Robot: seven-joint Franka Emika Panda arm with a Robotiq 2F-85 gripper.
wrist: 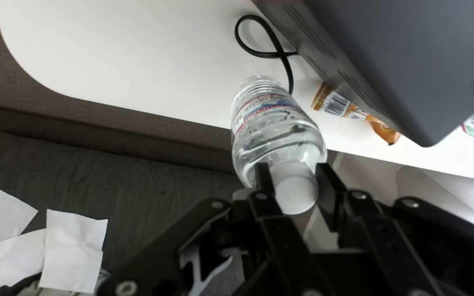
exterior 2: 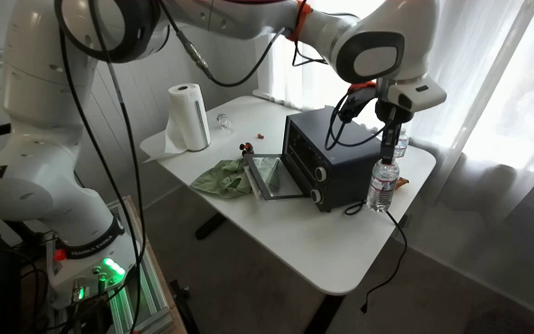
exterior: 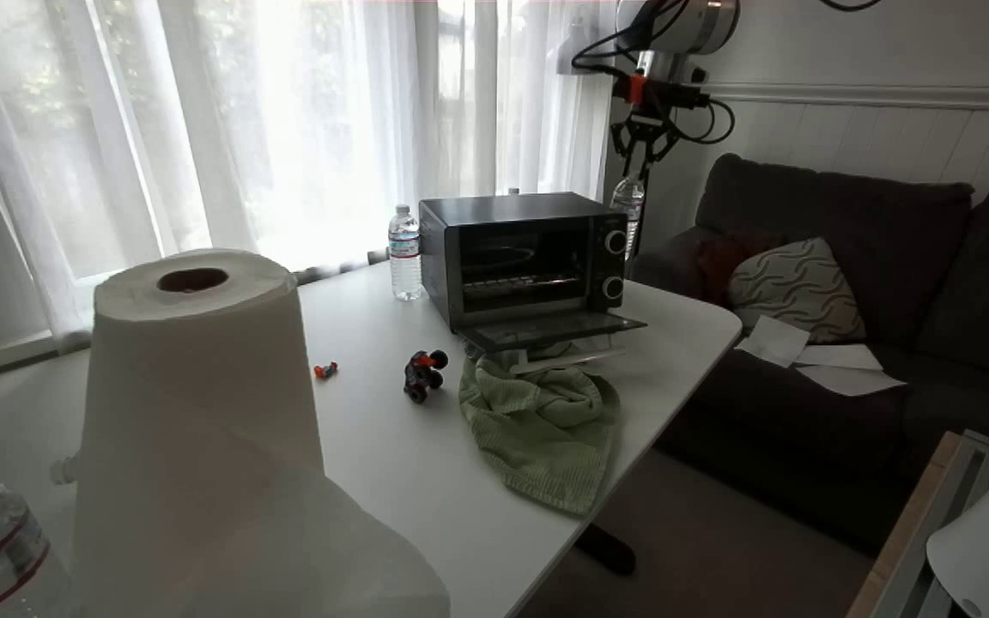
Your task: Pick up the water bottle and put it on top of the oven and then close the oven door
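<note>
Pinching a slim, clear plastic water bottle [wrist: 276, 123] by its smooth, round white cap [wrist: 296, 194] in the black, hinged gripper [wrist: 293, 181]. Holding it cap-up just beside the boxy, dark metal oven [exterior 2: 348, 178], on the side with the round knobs [exterior 2: 321, 174]. Showing the oven door [exterior 2: 288, 180] folded down and open, a framed rectangle of glass partly above a crumpled, ribbed green cloth [exterior: 546, 429] on the smooth, white table [exterior 2: 304, 236].

At least three water bottles [exterior 2: 383, 188], one oven [exterior 2: 348, 181], two knobs [exterior 2: 320, 174], one cloth [exterior: 550, 429]
</note>
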